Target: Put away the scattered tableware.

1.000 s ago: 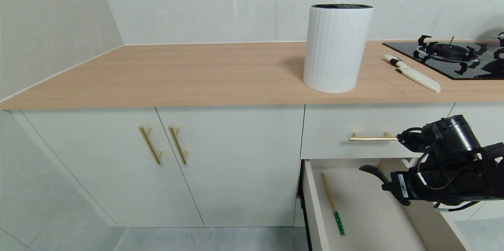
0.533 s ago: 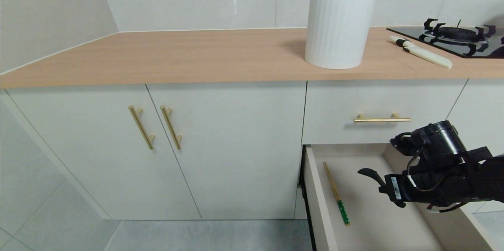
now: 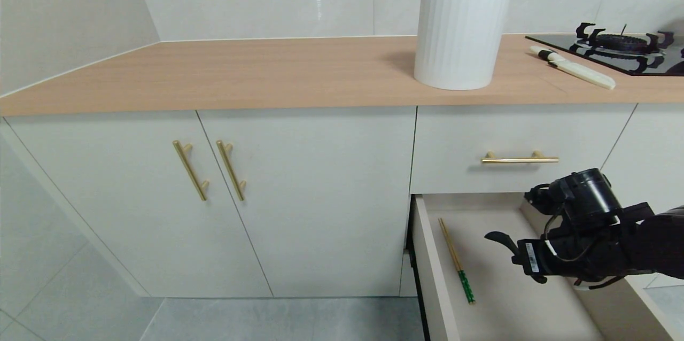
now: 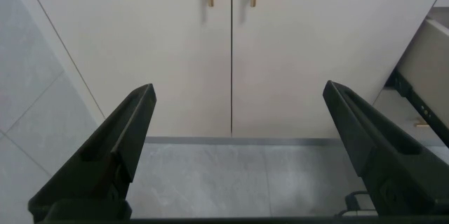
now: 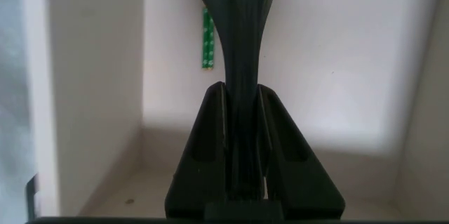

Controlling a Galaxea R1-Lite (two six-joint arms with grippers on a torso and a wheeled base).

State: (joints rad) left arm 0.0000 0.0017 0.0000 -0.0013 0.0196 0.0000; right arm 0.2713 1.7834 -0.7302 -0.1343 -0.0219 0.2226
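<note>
**While the chopsticks (image 3: 456,268) rest in the drawer (image 3: 427,255), a knife (image 3: 574,68) lies high above the right gripper (image 3: 494,237)**

Because the right gripper sits low inside the open drawer with its fingers nearly closed and a dark object between them, the chopsticks lie just beside its tip, along the drawer's wall. The knife looks to be what is left to put away. It lies well above that gripper on the counter (image 3: 267,71), its long axis slanting away from the white holder (image 3: 459,20) beside it. The left gripper (image 4: 238,92), spread wide and empty, faces the cupboard doors (image 4: 175,41), so the right arm is likely the nearer.
</note>
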